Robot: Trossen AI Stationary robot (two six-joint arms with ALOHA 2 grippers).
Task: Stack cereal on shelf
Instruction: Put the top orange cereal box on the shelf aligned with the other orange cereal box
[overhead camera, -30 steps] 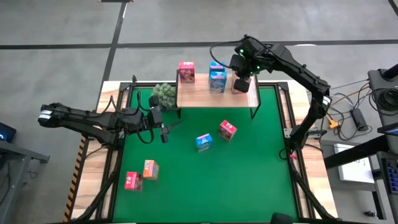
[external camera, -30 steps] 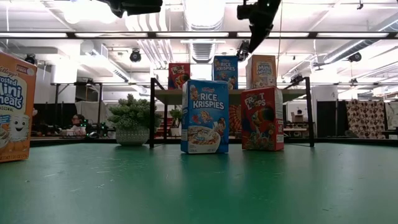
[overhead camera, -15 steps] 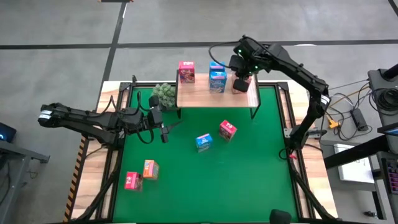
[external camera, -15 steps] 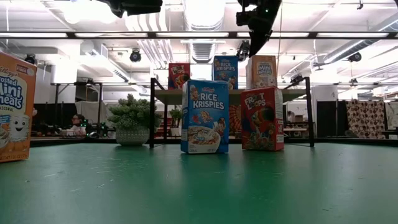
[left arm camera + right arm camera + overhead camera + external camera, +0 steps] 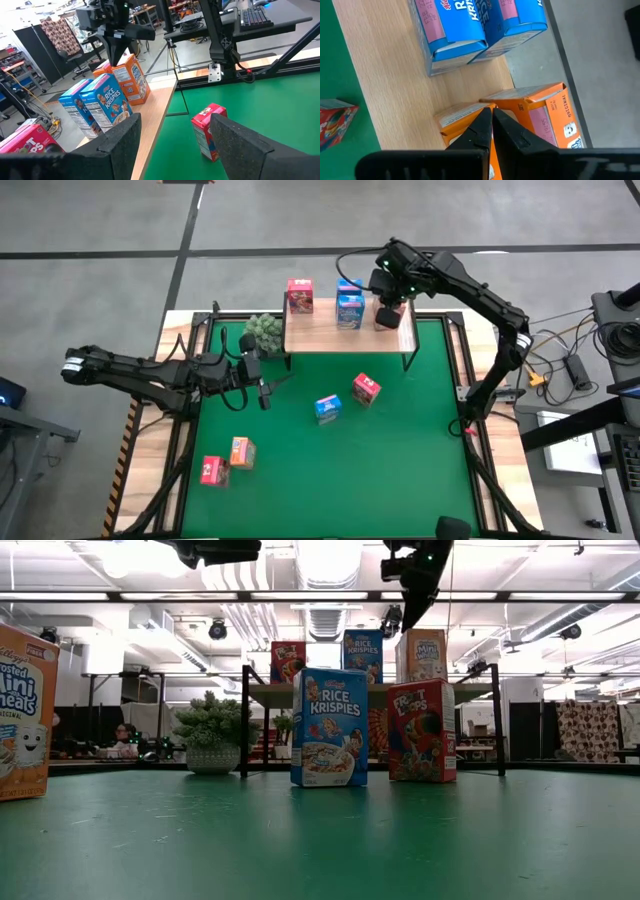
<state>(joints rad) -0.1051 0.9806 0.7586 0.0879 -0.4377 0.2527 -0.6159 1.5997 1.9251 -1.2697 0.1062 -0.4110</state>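
My left gripper (image 5: 264,392) waits over the green mat (image 5: 400,470), fingers apart. On the light wooden shelf (image 5: 320,335) stand a pink-red cereal box (image 5: 299,295), two blue boxes (image 5: 349,305) and two orange boxes (image 5: 520,112). My right gripper (image 5: 388,313), fingers together and empty, hovers above the orange boxes.

The shelf (image 5: 320,335) is offering my pincers bare board between its pink box (image 5: 299,295) and blue boxes (image 5: 349,306); orange boxes (image 5: 389,313) are crowding its other end, the plant (image 5: 265,330) flanking it.
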